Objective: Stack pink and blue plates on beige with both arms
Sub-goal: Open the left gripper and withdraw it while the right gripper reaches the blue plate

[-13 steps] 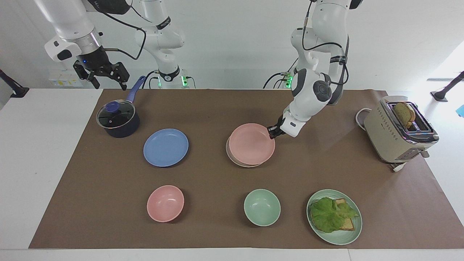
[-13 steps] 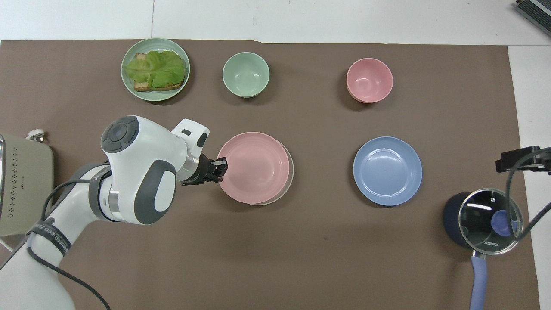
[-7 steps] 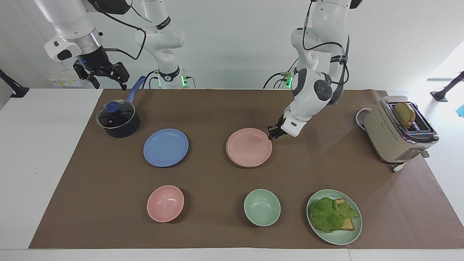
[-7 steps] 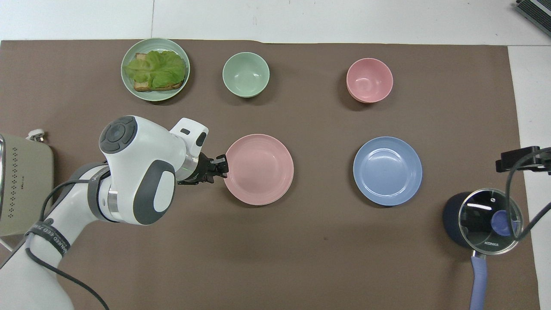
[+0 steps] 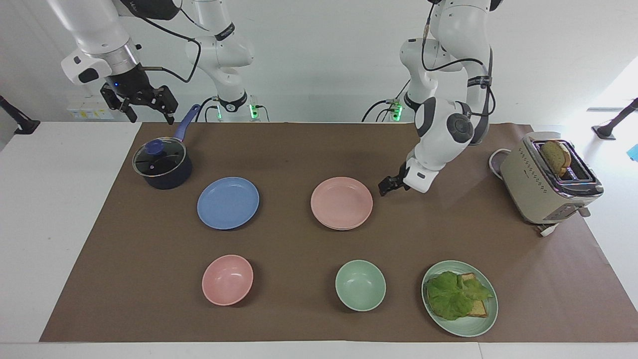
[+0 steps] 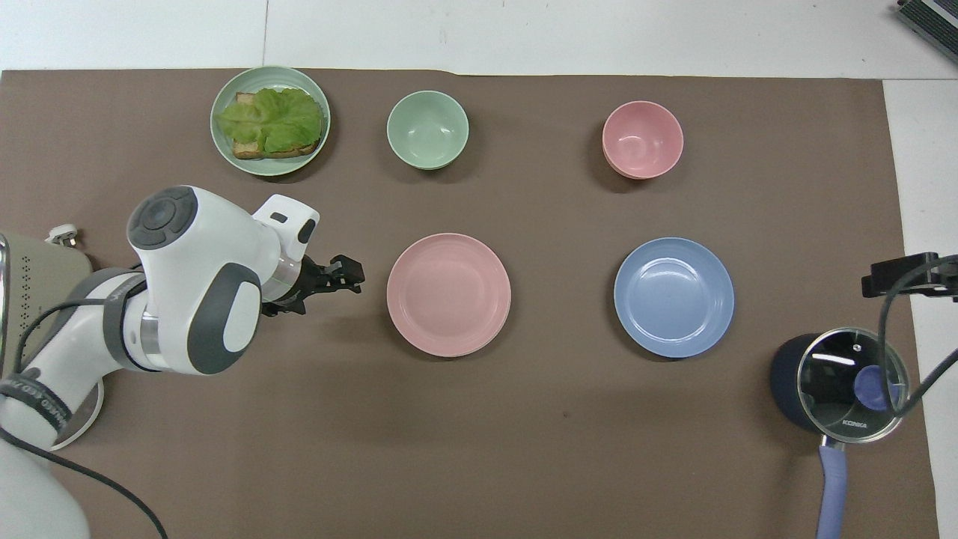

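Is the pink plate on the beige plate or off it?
On it: the pink plate lies flat, a thin beige plate rim showing beneath.

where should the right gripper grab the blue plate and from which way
By the rim: the blue plate lies flat, so only its thin raised edge can be pinched. Probably come low from the right arm's end, at the edge nearest the pot, where the right gripper hangs open.

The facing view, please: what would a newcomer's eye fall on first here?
Probably the left tool, low over the mat beside the pink plate and apart from it; that plate lies on another plate, only a thin edge of it showing. The blue plate lies alone toward the right arm's end, and the right tool waits, raised, above the pot.
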{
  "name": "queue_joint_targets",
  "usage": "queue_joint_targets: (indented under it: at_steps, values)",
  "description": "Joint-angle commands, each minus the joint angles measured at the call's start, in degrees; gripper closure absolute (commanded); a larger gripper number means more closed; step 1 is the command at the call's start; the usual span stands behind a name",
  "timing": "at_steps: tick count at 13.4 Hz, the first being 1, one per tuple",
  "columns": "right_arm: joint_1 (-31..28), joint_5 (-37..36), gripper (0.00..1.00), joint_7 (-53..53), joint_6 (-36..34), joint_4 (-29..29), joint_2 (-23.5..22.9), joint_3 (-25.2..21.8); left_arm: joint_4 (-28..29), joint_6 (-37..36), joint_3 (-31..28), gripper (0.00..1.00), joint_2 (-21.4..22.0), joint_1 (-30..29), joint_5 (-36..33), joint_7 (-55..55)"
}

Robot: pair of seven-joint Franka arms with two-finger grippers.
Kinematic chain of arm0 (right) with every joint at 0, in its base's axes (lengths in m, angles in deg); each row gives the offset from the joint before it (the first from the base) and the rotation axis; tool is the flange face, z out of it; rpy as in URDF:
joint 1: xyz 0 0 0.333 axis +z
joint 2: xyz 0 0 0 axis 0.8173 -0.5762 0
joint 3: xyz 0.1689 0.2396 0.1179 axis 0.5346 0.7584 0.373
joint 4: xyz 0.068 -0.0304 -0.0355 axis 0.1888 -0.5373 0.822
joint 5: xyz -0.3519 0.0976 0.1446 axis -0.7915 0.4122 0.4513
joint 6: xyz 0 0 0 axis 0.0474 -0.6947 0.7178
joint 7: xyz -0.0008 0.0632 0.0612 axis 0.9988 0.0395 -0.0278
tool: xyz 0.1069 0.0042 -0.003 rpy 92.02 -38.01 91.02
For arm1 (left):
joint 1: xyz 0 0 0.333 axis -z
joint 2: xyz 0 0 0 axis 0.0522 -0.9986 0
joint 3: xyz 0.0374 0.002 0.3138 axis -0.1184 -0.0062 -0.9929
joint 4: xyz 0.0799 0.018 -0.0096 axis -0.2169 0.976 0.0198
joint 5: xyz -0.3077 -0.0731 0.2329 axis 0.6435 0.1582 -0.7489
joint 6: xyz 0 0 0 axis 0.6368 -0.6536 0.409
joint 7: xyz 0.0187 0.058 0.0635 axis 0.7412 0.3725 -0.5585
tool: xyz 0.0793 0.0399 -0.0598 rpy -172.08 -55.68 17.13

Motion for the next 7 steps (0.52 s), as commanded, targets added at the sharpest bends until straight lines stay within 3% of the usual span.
queue_joint_targets:
  at_steps: [1,4,7]
  values:
    - [-0.31,0.1,0.0,-1.59,5.29,-5.21,1.04,0.49,-0.89,-1.92,0.21,0.0,0.19,-6.5,-7.09,4.33]
    - [0.04,0.79,0.0,-1.77,11.53,-8.82,-0.53,0.58,-5.44,-6.73,0.12,0.0,0.28,-13.45,-8.36,15.12]
    - [0.04,2.82,0.0,-2.99,17.76,-11.81,-4.75,0.58,-10.54,-13.42,0.12,0.0,0.01,-15.93,-13.78,24.28]
